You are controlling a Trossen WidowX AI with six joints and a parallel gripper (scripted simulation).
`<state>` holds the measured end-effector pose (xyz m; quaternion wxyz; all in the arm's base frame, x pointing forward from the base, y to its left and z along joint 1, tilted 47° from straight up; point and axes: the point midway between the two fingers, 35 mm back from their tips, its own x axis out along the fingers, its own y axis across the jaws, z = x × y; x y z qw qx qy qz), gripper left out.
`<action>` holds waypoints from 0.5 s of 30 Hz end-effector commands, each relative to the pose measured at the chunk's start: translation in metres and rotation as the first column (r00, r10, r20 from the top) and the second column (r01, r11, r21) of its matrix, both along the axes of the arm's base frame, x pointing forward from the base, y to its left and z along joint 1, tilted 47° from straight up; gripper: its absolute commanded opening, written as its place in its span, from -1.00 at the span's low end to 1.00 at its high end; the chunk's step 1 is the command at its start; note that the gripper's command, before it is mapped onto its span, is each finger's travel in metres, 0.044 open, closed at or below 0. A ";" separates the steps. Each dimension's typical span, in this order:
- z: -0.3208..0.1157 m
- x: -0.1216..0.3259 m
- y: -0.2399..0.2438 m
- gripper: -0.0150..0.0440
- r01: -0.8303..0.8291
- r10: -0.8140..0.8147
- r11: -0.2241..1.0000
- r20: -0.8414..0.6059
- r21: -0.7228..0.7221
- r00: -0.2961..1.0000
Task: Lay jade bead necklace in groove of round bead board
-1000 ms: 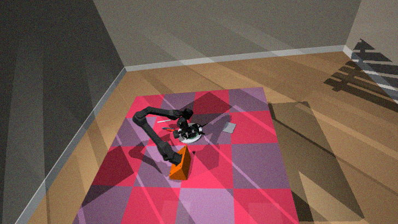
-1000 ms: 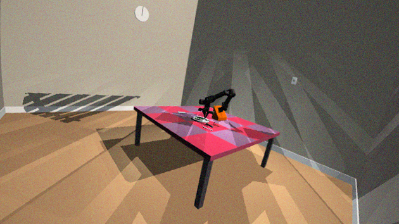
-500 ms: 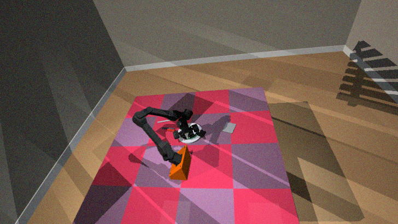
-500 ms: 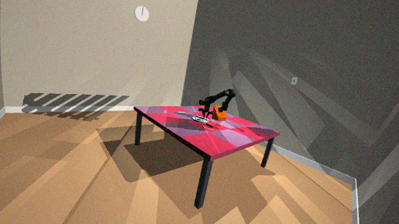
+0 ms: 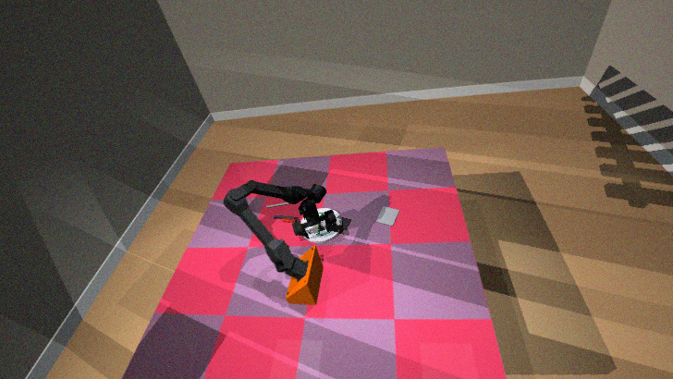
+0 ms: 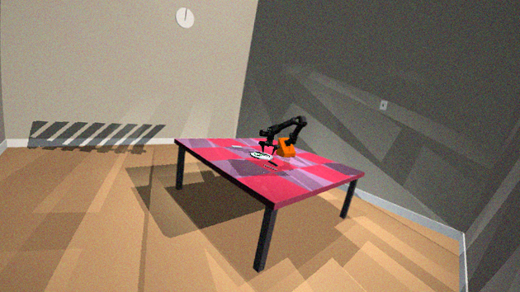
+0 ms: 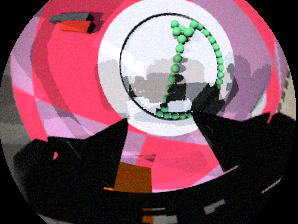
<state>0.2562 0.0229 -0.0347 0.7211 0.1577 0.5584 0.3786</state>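
Note:
The round white bead board (image 5: 317, 240) (image 6: 260, 158) (image 7: 109, 70) lies on the table, with a dark circular groove (image 7: 121, 60). The jade bead necklace (image 7: 220, 67) lies on the board. Its beads follow the groove's right side and bottom. Another strand cuts across the inside from the bottom to a bunched cluster near the top. The groove's left side and upper left hold no beads. My gripper (image 6: 268, 152) (image 7: 161, 117) is open and empty, its fingers wide apart just above the board's near part. The right finger and its shadow partly hide beads at lower right.
A dark bar with a red piece (image 5: 287, 219) (image 7: 76, 26) lies beside the board. A thin pale rod (image 5: 276, 205) (image 6: 270, 167) lies beyond it. A flat grey square (image 5: 388, 215) (image 6: 237, 146) lies on the board's other side. The arm's orange base (image 5: 306, 282) (image 6: 285, 147) stands close to the board.

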 end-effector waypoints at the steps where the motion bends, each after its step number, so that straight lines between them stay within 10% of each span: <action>1: 0.001 0.000 -0.001 1.00 0.002 -0.002 1.000 0.005 0.004 1.000; 15: 0.001 0.002 -0.001 0.91 0.008 -0.008 1.000 -0.002 0.005 1.000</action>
